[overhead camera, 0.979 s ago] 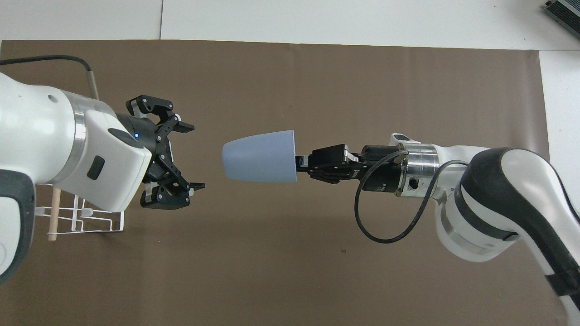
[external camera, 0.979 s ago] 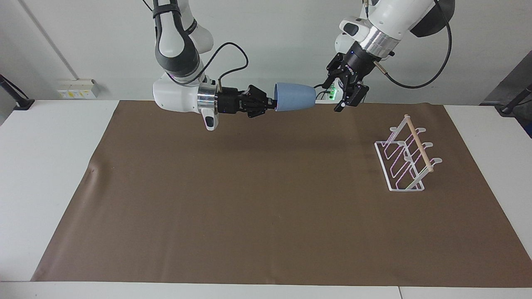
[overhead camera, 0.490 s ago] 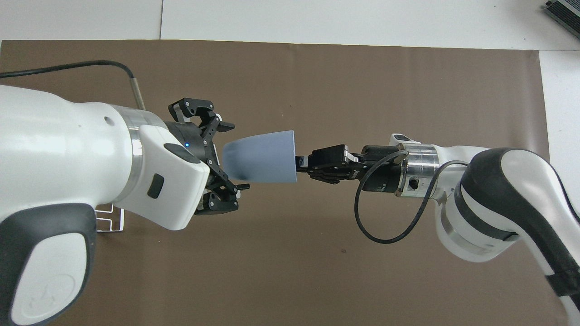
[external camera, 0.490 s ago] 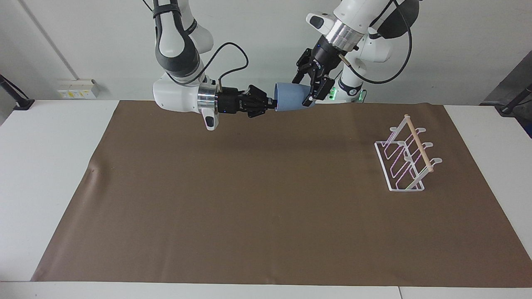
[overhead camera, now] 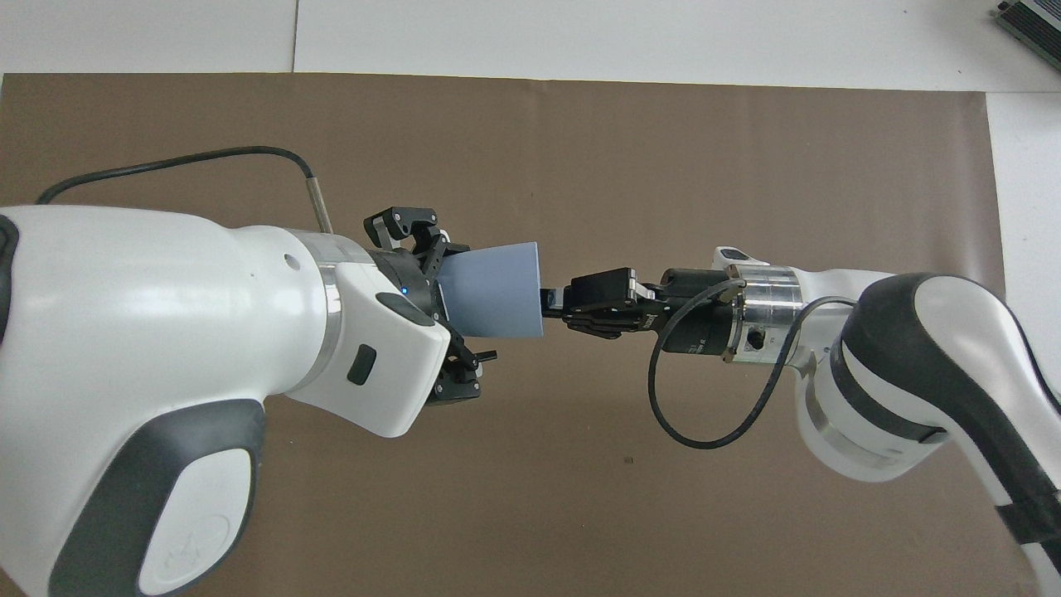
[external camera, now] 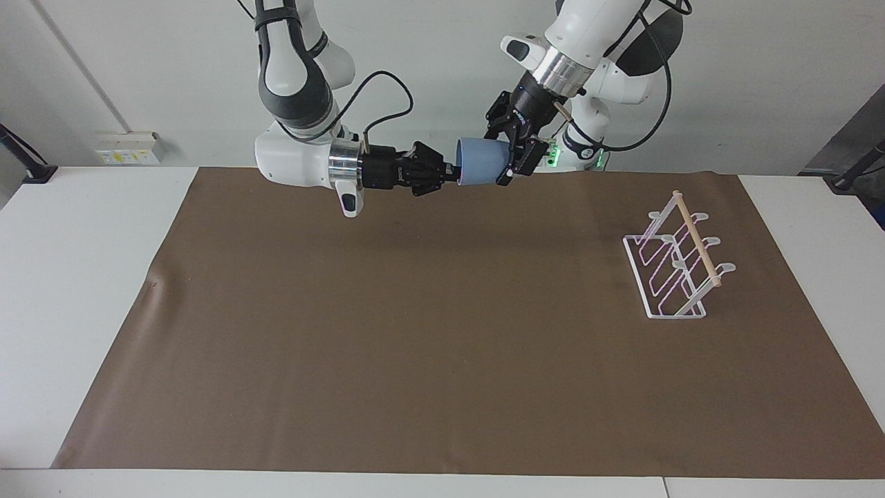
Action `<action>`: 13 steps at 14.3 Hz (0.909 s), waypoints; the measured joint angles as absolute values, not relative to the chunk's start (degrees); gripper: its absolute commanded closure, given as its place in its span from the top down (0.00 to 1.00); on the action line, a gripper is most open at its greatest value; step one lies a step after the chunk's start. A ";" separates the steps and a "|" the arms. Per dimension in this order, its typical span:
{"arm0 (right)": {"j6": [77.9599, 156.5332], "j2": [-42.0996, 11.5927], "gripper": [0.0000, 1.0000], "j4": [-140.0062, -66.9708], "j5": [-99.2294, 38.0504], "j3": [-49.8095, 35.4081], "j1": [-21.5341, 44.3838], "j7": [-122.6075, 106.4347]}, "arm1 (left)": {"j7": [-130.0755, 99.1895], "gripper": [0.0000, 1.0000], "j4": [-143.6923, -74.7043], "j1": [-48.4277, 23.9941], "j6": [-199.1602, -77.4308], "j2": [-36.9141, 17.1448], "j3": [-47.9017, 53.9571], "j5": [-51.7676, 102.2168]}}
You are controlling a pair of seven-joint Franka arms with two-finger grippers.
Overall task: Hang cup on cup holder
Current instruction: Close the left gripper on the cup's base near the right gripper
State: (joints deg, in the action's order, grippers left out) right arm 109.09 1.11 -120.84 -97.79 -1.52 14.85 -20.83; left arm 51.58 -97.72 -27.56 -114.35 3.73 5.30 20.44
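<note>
The light-blue cup [external camera: 479, 162] [overhead camera: 493, 290] hangs sideways in the air over the middle of the brown mat. My right gripper [external camera: 453, 173] [overhead camera: 547, 300] is shut on its wide rim. My left gripper [external camera: 507, 153] [overhead camera: 472, 303] is open, with one finger on each side of the cup's narrow base end. The white wire cup holder [external camera: 674, 266], with a wooden dowel along its top, stands on the mat toward the left arm's end of the table. In the overhead view the left arm hides it.
A brown mat [external camera: 415, 332] covers most of the white table [external camera: 62, 290]. A black cable [overhead camera: 704, 414] loops from the right wrist. A wall socket [external camera: 128, 147] sits at the right arm's end.
My left gripper has swung from beside the cup holder's end to the cup, and its open fingers now straddle the base end. The right arm and the cup have held still.
</note>
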 measured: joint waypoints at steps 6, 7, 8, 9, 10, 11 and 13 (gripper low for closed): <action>109.00 1.23 0.00 -121.04 -97.81 -1.43 14.71 -20.88 | 49.09 0.00 -97.73 -27.92 -115.53 3.71 5.14 20.43; 108.90 1.30 0.00 -121.16 -97.81 -1.38 14.65 -20.88 | 48.05 0.00 -97.74 -28.05 -115.58 3.71 5.13 20.37; 108.85 1.41 0.00 -121.28 -97.81 -1.30 14.64 -20.88 | 47.40 0.00 -97.73 -28.14 -115.59 3.71 5.13 20.36; 108.85 1.52 0.00 -121.39 -97.81 -1.26 14.64 -20.88 | 47.14 0.00 -97.73 -28.19 -115.59 3.71 5.15 20.36; 108.85 1.58 0.00 -121.46 -97.81 -1.24 14.64 -20.88 | 47.03 0.00 -97.73 -28.21 -115.59 3.71 5.16 20.36; 108.85 1.61 0.00 -121.49 -97.81 -1.22 14.64 -20.88 | 46.96 0.00 -97.73 -28.22 -115.59 3.71 5.17 20.36; 108.85 1.62 0.00 -121.52 -97.81 -1.22 14.64 -20.88 | 46.84 0.00 -97.74 -28.23 -115.59 3.71 5.17 20.36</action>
State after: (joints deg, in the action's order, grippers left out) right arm 108.85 1.62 -121.52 -97.81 -1.22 14.64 -20.88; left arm 46.84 -97.74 -28.23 -115.59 3.71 5.17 20.36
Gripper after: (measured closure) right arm 0.952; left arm 0.181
